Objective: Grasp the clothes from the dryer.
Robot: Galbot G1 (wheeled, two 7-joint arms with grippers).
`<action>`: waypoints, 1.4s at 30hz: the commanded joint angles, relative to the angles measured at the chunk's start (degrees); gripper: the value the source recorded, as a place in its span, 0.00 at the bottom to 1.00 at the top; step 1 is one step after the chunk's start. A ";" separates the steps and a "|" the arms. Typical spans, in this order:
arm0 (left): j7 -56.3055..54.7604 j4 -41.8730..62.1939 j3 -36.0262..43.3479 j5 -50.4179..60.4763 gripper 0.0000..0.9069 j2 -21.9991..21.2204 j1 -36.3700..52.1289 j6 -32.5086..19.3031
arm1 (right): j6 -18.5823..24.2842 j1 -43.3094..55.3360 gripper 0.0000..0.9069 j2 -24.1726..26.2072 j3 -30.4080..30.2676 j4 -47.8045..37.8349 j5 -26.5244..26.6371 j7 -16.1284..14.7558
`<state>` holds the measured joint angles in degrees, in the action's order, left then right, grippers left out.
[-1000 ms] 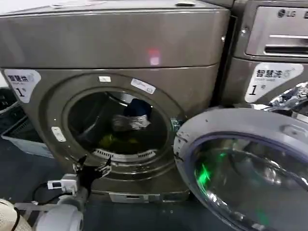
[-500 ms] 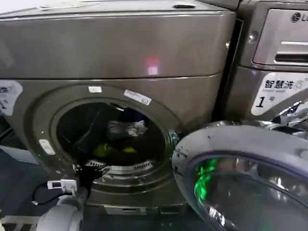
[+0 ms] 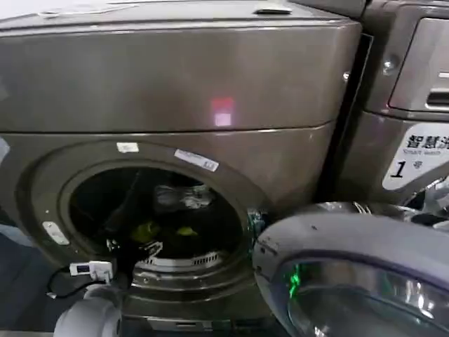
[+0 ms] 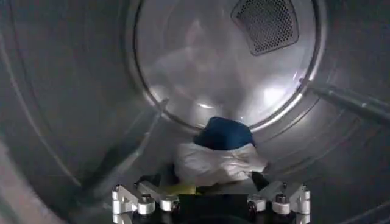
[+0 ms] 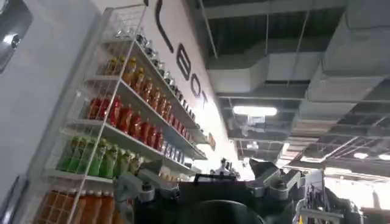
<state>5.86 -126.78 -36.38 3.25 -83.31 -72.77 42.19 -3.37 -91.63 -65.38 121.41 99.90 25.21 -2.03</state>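
The head view has moved closer since a second ago: the dryer fills more of the frame, its porthole sits lower and further left, and the open door cuts in at lower right. The left tool has pushed past the porthole rim into the drum; its fingers are spread wide, holding nothing. The clothes lie piled on the drum floor just ahead of it, dark blue atop white. The right tool points at a drinks shelf, open and empty.
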 commanded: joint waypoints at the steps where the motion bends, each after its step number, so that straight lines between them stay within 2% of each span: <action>1: 4.44 1.92 0.25 5.98 1.00 -0.02 3.25 2.81 | 0.03 0.05 1.00 -0.01 -0.12 0.13 0.00 0.07; 5: 16.62 4.02 0.65 20.79 1.00 0.70 5.42 2.81 | 0.04 0.21 1.00 0.12 -0.70 0.12 -0.03 0.00; 6: 23.65 4.83 0.62 26.52 1.00 1.28 6.23 2.81 | 0.00 0.31 1.00 0.15 -0.78 0.23 0.00 0.00; 7: 25.78 5.12 0.62 27.95 1.00 1.59 6.43 2.81 | -0.03 0.32 1.00 0.17 -0.84 0.34 0.00 -0.02; 9: 37.79 6.60 0.11 38.33 1.00 3.14 7.77 -2.89 | -0.10 0.28 1.00 0.19 -1.01 0.60 0.05 -0.01; 14: 48.03 9.78 -0.47 54.79 1.00 3.29 11.08 -12.44 | -0.09 -0.25 1.00 0.22 -0.65 0.60 0.18 -0.04; 18: 57.39 10.09 -0.35 62.10 1.00 3.86 12.75 -19.70 | -0.05 -0.43 1.00 0.29 -0.28 0.42 0.18 -0.07; 21: 61.88 11.25 -0.06 68.33 1.00 3.83 13.74 -27.95 | -0.08 -0.27 1.00 0.21 -0.33 0.43 0.18 -0.09; 22: 63.77 11.96 0.05 69.56 1.00 3.87 14.48 -31.90 | -0.06 -0.25 1.00 0.18 -0.41 0.41 0.17 -0.08; 24: 65.45 12.97 0.42 71.48 1.00 4.07 15.59 -36.24 | 0.00 -0.25 1.00 0.14 -0.46 0.28 0.14 -0.10; 28: 70.98 15.74 1.54 69.90 1.00 5.06 19.11 -39.42 | 0.09 -0.30 1.00 0.05 -0.73 0.07 0.00 -0.27; 33: 71.30 21.34 1.93 75.65 1.00 5.07 23.05 -49.32 | 0.05 0.03 1.00 0.06 -1.17 0.23 -0.09 -0.29; 36: 71.32 23.16 2.67 77.73 1.00 5.57 24.51 -53.06 | 0.05 0.23 1.00 0.15 -1.38 0.16 -0.16 -0.30; 42: 71.35 26.24 3.88 79.48 1.00 5.85 28.54 -55.26 | -0.02 0.73 1.00 0.09 -1.89 0.36 -0.33 -0.31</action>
<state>73.29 -106.04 -33.51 76.63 -77.91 -49.96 -1.78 -3.35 -90.98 -65.32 119.60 100.22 24.90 -2.34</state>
